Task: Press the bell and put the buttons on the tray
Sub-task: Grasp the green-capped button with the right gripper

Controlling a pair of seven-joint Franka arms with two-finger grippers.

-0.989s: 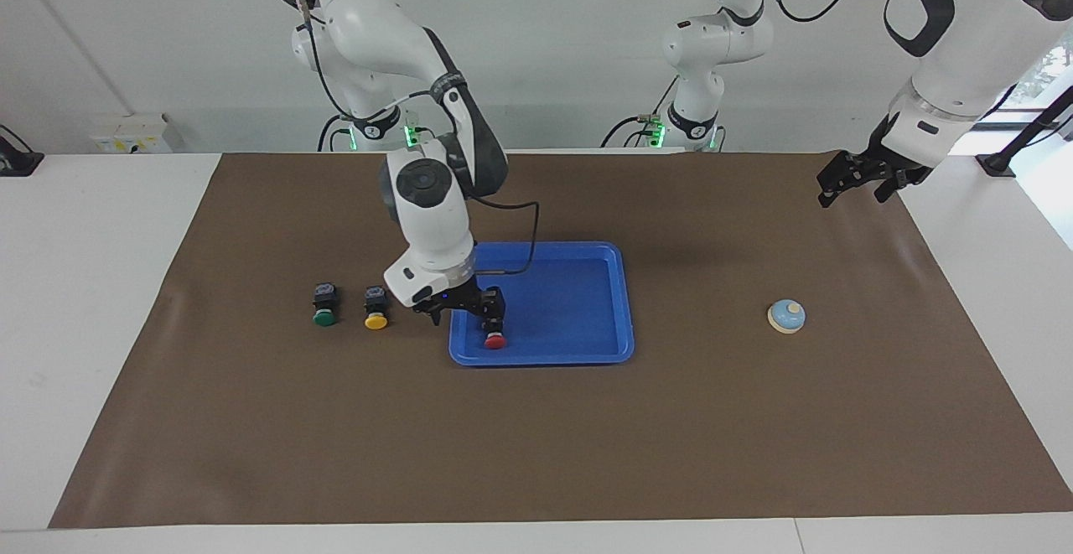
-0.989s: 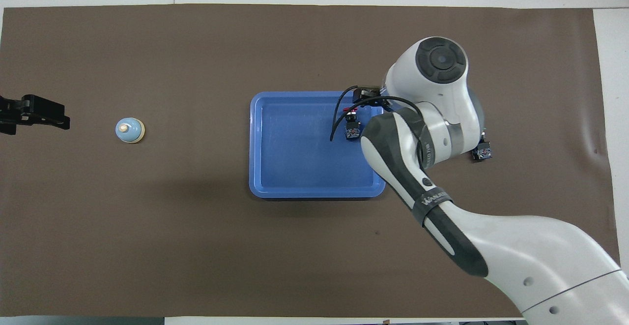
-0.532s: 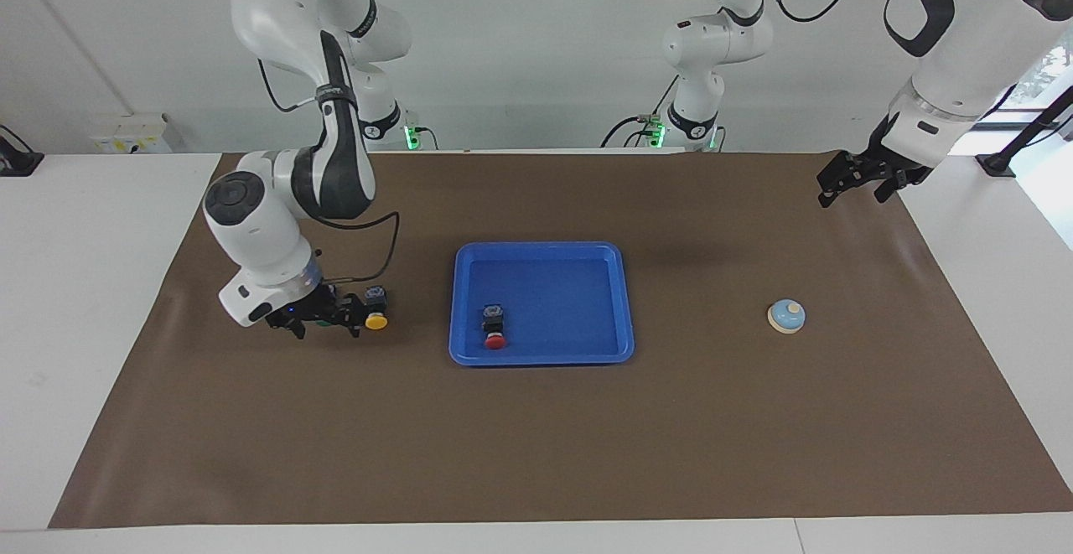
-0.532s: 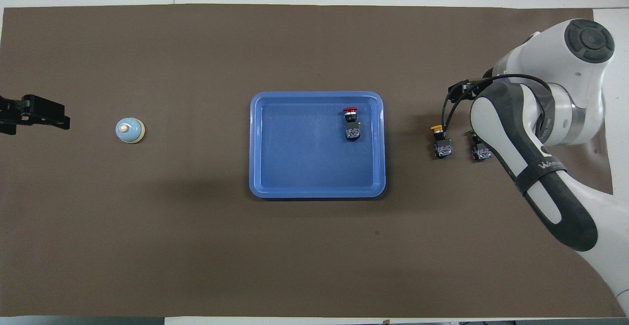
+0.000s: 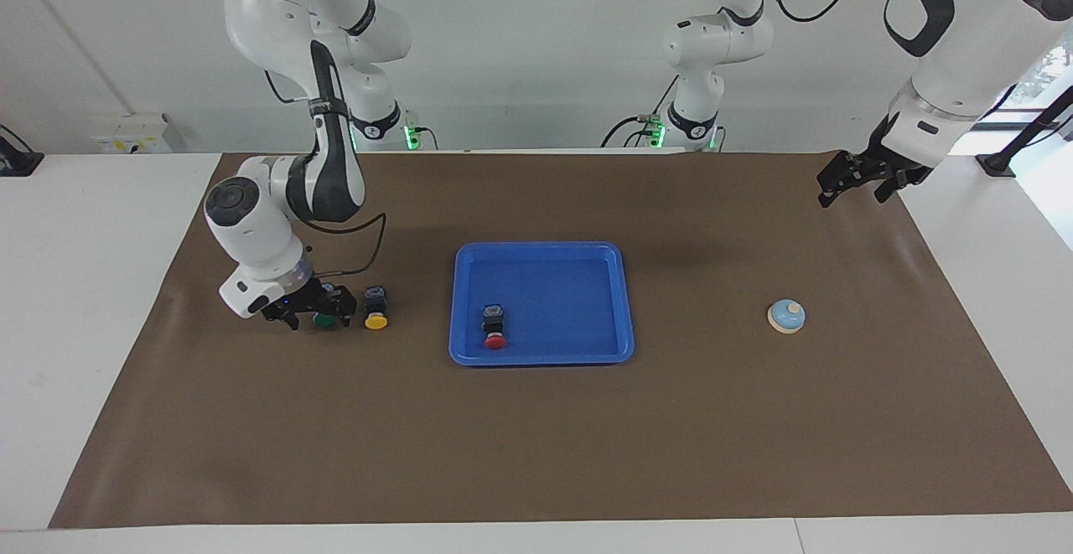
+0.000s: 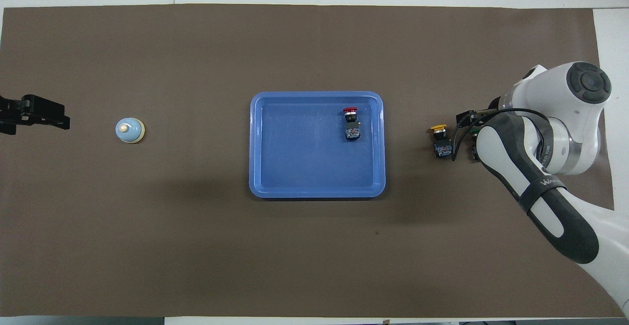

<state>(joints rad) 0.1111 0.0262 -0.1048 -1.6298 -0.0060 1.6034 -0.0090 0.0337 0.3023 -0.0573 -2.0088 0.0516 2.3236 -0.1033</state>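
Note:
The red button (image 5: 495,329) lies in the blue tray (image 5: 578,286), near the corner toward the right arm's end; it also shows in the overhead view (image 6: 351,123) in the tray (image 6: 295,162). The yellow button (image 5: 375,309) (image 6: 441,141) and the green button (image 5: 323,319) stand on the mat beside the tray. My right gripper (image 5: 318,313) is down at the green button, open, a finger on each side of it. The arm hides most of that button in the overhead view. The light blue bell (image 5: 786,316) (image 6: 129,131) sits alone. My left gripper (image 5: 851,189) (image 6: 39,113) waits raised.
A brown mat (image 5: 536,453) covers the table. White table (image 5: 84,286) shows past the mat's ends. The right arm's elbow and cable hang over the mat beside the yellow button.
My right gripper let go of the red button in the tray, swung over to the green button and came down around it. The left arm has not moved.

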